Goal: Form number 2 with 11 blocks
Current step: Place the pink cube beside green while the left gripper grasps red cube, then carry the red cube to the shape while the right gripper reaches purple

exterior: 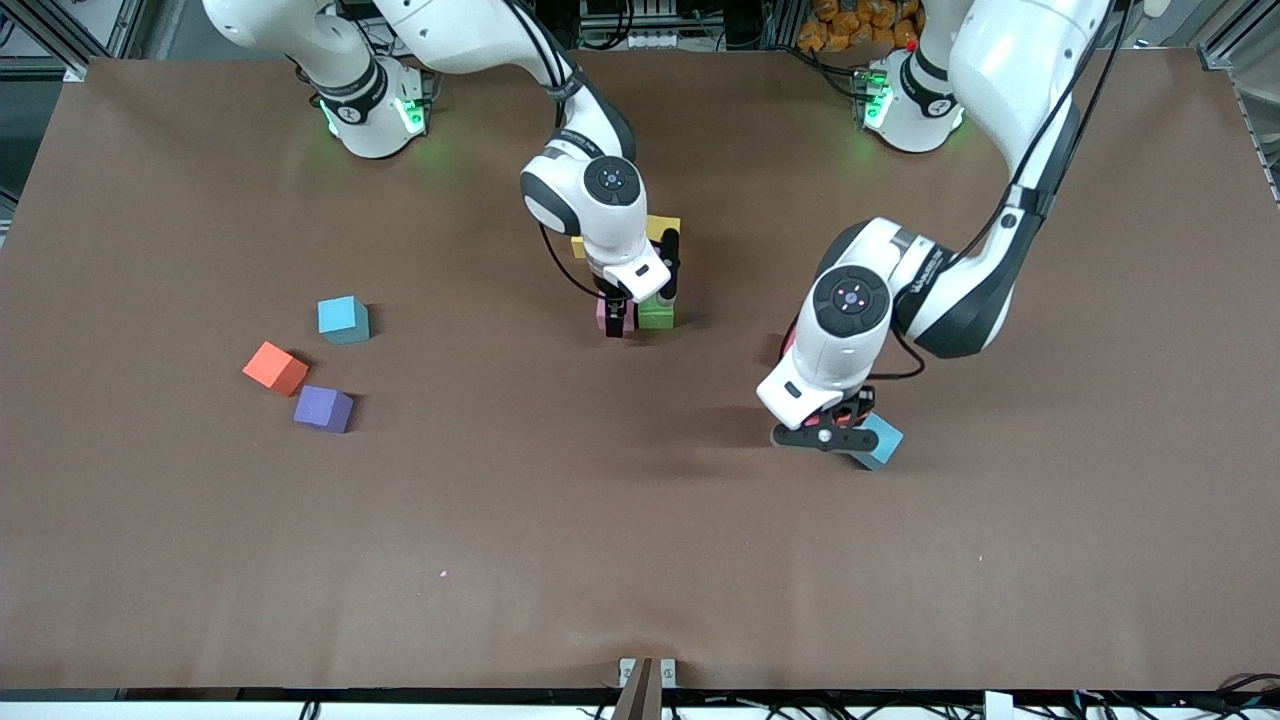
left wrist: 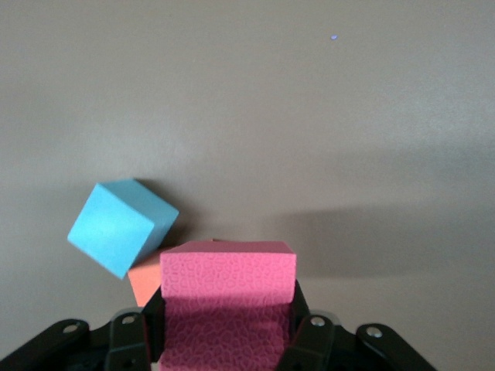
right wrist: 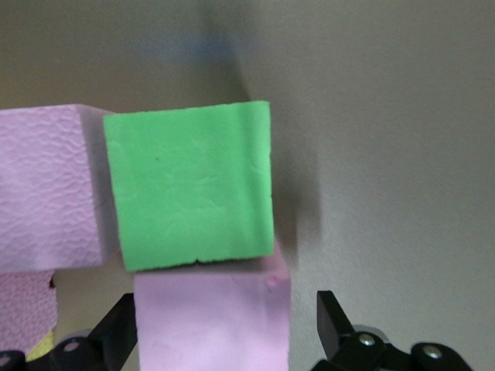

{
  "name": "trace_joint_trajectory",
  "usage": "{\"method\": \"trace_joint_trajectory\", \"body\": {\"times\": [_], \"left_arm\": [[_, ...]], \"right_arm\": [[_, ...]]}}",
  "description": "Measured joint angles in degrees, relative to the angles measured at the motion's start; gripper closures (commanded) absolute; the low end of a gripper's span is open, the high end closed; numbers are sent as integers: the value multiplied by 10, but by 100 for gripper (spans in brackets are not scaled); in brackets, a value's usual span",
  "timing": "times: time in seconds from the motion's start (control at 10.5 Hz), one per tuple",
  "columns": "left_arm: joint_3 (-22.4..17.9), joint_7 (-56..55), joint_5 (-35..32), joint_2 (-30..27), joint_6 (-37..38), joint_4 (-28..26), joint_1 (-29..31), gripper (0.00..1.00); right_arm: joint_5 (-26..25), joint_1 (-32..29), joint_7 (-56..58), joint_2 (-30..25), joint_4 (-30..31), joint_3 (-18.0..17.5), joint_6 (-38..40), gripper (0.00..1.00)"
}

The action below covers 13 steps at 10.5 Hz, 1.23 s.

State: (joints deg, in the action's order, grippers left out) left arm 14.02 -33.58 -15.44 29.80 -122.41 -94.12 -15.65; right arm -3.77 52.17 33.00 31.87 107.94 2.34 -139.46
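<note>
My right gripper (exterior: 618,325) is open and low at the cluster of blocks in the middle of the table. Its fingers straddle a pale pink block (right wrist: 213,321), and one finger (right wrist: 332,317) stands clear of it. A green block (right wrist: 189,185) touches that pink block and shows in the front view (exterior: 656,312). Another pale pink block (right wrist: 46,185) lies beside the green one. Yellow blocks (exterior: 663,228) lie farther from the front camera. My left gripper (left wrist: 228,340) is shut on a deep pink block (left wrist: 228,286), raised beside an orange block (left wrist: 143,282). An orange block (exterior: 275,368) and a purple block (exterior: 323,408) lie loose toward the right arm's end.
A light-blue cube (left wrist: 120,228) sits tilted against the orange block by my left gripper (exterior: 830,435). A second light-blue cube (exterior: 343,320) lies near the loose orange and purple blocks. The brown table (exterior: 640,560) is bare nearer the front camera.
</note>
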Motion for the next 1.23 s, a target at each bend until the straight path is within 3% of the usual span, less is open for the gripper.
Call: {"method": "trace_joint_trajectory", "body": {"times": [0.28,0.57,0.95,1.23], "left_arm": [[5,-112,51,-30,0,-30,-1,65],[53,-330,65,-35,0,-40,-3,65],[110,-657,66,-31,0,-48,-30,67],[109,-896,65,6,-7,-7,-138,68]], "right_arm": [[0,-4,0,-44,-4,3,63,0],[0,-54,-1,-78,-4,6,105,0],[0,-205,1,-82,-3,12,108,0],[0,-323,2,-82,0,14,112,0]]}}
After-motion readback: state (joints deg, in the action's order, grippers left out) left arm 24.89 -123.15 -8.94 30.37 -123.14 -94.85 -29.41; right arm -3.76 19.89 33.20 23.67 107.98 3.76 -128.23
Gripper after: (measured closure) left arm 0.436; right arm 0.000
